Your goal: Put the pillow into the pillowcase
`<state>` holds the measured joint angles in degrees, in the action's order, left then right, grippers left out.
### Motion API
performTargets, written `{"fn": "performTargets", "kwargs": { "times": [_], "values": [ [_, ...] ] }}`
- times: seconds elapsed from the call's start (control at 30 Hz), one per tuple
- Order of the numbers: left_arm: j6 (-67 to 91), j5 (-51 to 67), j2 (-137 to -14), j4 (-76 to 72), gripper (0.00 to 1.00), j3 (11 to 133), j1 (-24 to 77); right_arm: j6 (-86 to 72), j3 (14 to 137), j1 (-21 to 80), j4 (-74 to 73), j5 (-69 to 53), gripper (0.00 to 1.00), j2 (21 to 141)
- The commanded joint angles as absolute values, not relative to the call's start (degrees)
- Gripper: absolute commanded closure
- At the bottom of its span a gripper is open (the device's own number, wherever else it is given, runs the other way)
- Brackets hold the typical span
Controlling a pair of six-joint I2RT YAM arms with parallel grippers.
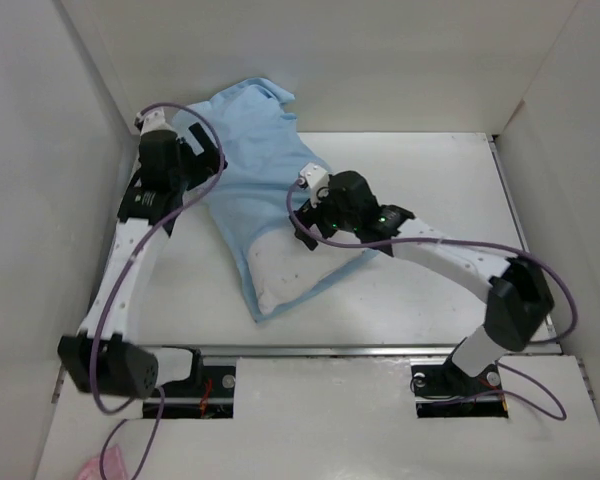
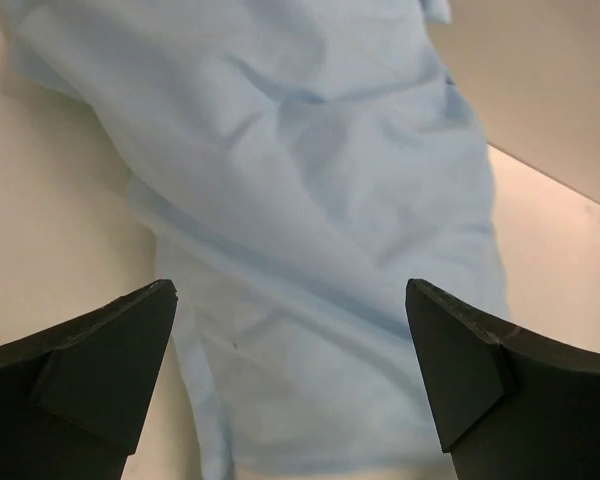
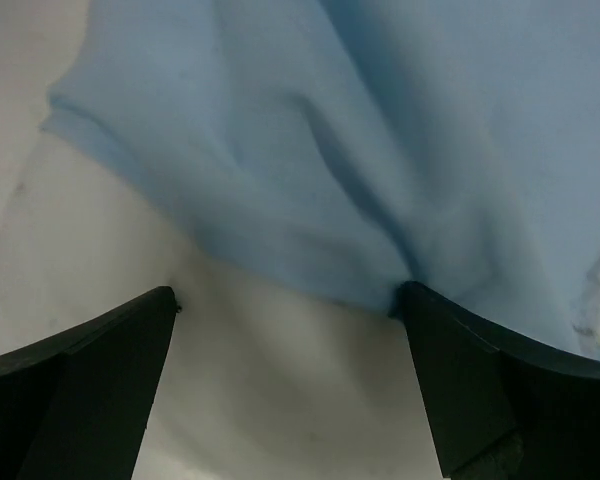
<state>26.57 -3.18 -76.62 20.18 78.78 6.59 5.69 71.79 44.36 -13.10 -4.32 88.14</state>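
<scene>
Lying across the white worktop [image 1: 430, 200], the pillowcase [image 1: 250, 170] is spread with its pale blue face up. It runs from the back wall [image 1: 380, 60] down toward the middle of the worktop, and its far corner is bunched against that wall. The cloth is creased and rumpled along its length. At its near, open end the pillow [image 1: 285, 272] is seen as a white patch. This patch is framed by the blue hem on its left and lower sides, so only that end of the pillow is exposed and the rest is covered by the blue cloth.

The left jaws are held over the far left edge of the pillowcase. In the left wrist view the dark fingers [image 2: 90, 370] are spread wide apart. Nothing is gripped between them, and the blue cloth is seen beneath the gap.

The right jaws are held above the pillowcase near its open end, just beyond the exposed white patch. They too are set wide, and nothing is clamped. In the right wrist view one of the fingertips [image 3: 450, 350] is placed right at a fold of the blue hem. Whether it is touching the cloth cannot be told. A white surface is seen below the hem, between the fingers.
</scene>
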Motion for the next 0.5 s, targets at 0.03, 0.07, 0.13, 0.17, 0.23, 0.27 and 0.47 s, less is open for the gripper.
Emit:
{"fn": "performTargets", "kwargs": {
  "times": [0.03,0.07,0.13,0.17,0.23,0.27,0.47],
  "values": [
    [32.2,-1.7,-66.0,18.2,0.00,64.2,8.9,9.7,77.6,44.6,-6.4,-6.1,0.00,99.9],
    [33.2,-1.1,-62.4,19.0,0.00,61.6,9.4,8.5,78.7,44.6,-6.4,-6.2,0.00,101.9],
    [36.0,-1.1,-58.8,20.4,0.00,54.0,9.4,5.6,81.5,44.6,-6.4,-4.8,0.05,106.5],
    [36.6,-1.1,-55.5,21.3,0.00,51.5,9.4,4.8,81.5,44.6,-6.4,-3.8,0.10,107.3],
    [37.8,-1.6,-52.5,21.8,0.00,44.7,9.9,2.0,81.5,44.6,-5.4,0.1,0.44,107.8],
    [38.3,-1.1,-51.3,21.8,0.00,42.5,9.9,1.5,80.9,44.6,-4.8,1.1,0.49,107.8],
    [44.3,6.5,-50.4,15.0,0.00,28.7,11.3,0.7,80.9,44.6,-9.3,2.6,0.10,100.8]
  ]
}}
